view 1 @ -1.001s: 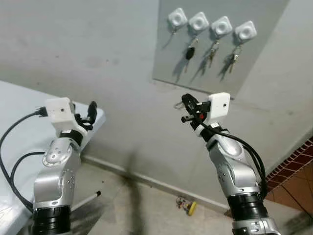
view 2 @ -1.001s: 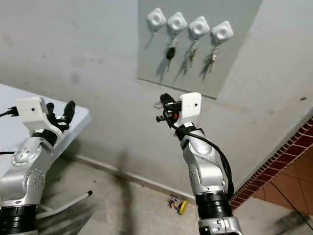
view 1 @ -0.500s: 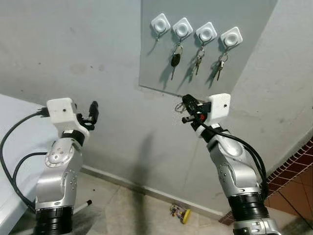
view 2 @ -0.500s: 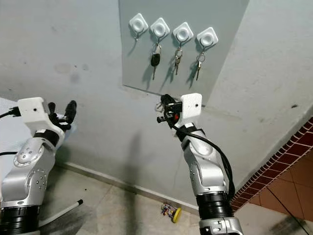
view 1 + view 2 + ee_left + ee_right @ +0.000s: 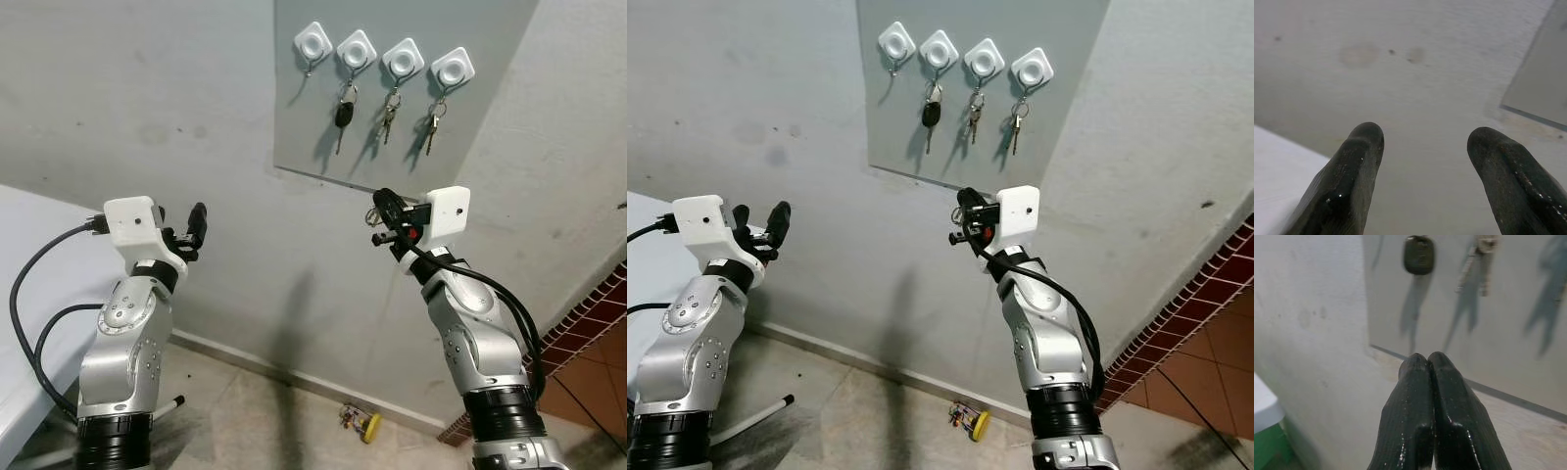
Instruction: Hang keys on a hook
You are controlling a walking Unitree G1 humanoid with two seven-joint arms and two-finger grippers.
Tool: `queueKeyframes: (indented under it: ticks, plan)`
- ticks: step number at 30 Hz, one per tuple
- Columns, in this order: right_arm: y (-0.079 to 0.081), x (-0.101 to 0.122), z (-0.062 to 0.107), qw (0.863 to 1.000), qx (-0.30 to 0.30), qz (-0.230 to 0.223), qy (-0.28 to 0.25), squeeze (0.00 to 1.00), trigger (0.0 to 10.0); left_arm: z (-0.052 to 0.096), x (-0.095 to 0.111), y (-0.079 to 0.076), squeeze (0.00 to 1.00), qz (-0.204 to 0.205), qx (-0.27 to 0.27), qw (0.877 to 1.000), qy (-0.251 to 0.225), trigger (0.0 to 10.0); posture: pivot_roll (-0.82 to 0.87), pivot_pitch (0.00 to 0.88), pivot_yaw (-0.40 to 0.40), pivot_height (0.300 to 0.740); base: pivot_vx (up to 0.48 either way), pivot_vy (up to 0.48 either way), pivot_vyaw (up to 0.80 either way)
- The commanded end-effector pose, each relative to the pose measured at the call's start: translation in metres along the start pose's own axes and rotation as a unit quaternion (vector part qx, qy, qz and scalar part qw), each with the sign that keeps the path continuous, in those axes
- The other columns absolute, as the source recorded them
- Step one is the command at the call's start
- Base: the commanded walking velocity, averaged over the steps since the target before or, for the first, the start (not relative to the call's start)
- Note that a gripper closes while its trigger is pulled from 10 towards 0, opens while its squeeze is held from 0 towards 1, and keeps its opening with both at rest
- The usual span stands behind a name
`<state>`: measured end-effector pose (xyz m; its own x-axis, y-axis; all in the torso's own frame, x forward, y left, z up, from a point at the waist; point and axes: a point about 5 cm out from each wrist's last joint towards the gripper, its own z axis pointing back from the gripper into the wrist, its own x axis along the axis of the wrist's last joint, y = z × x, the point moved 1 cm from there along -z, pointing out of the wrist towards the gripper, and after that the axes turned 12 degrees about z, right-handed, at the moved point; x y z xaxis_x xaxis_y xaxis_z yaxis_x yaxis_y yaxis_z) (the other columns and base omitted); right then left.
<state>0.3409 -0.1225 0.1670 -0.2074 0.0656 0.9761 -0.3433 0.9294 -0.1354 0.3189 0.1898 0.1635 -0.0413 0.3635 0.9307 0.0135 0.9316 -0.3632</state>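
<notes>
The white bench (image 5: 29,284) lies at the far left, its surface running below and behind the left arm. The left gripper (image 5: 194,227) is raised in front of the grey wall, its two black fingers (image 5: 1352,176) spread wide with bare wall between them and nothing held. Down on the floor beneath it, a thin white rod (image 5: 165,406) with a dark tip lies near the base of the wall.

Up and to the right of the left gripper, a grey panel (image 5: 470,127) is fixed to the wall with four white square hooks in a row. The leftmost hook (image 5: 313,43) has no keys on it. The next hook (image 5: 356,48) holds a black car key (image 5: 343,115), and the two hooks to its right (image 5: 403,58) (image 5: 453,68) each hold a small bunch of metal keys (image 5: 385,116) (image 5: 430,127).

The right gripper (image 5: 380,217) is held up just under the lower edge of the panel, below the hung keys. Its fingers (image 5: 1425,406) are pressed together, and in the head views a small metal key ring (image 5: 370,211) shows at their tips, pinched there; the keys themselves are too small to make out. Far below this gripper, on the floor by the skirting, lies a small yellow object (image 5: 368,426) with bits of metal beside it. Red brick tiling (image 5: 578,333) borders the wall at the far right.
</notes>
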Motion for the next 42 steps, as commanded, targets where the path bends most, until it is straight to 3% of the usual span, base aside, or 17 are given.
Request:
queueKeyframes:
  ticks: [1,14,21,34,42]
  plan:
    - [0.0024,0.0046,-0.0008,1.000,0.006,-0.003,-0.013,0.00,10.0,0.0001,0.0037,0.0003,0.00,-0.002,0.002,1.000,-0.003,10.0,-0.09,0.000,-0.050,0.740,0.000,0.465,0.00]
    - [0.0013,0.0044,-0.0001,1.000,0.004,-0.004,-0.012,0.00,10.0,-0.0005,0.0029,-0.0004,0.00,-0.001,0.001,1.000,-0.001,10.0,-0.09,0.000,-0.049,0.740,0.000,0.444,0.00]
    - [0.0016,0.0028,-0.0011,1.000,0.006,-0.011,-0.002,0.00,10.0,-0.0008,0.0040,-0.0010,0.00,-0.006,0.003,1.000,-0.006,10.0,-0.09,0.000,-0.050,0.740,0.000,0.000,0.00]
    - [0.0007,0.0017,-0.0016,1.000,0.004,-0.015,0.005,0.00,10.0,-0.0011,0.0050,0.0000,0.00,-0.010,0.014,1.000,-0.005,10.0,-0.09,0.000,-0.051,0.740,0.000,0.000,-0.75]
    - [-0.0002,0.0030,-0.0011,1.000,0.000,-0.014,0.001,0.00,10.0,-0.0013,0.0040,-0.0009,0.00,-0.009,0.015,1.000,0.001,10.0,-0.09,0.000,-0.049,0.740,0.000,0.000,0.00]
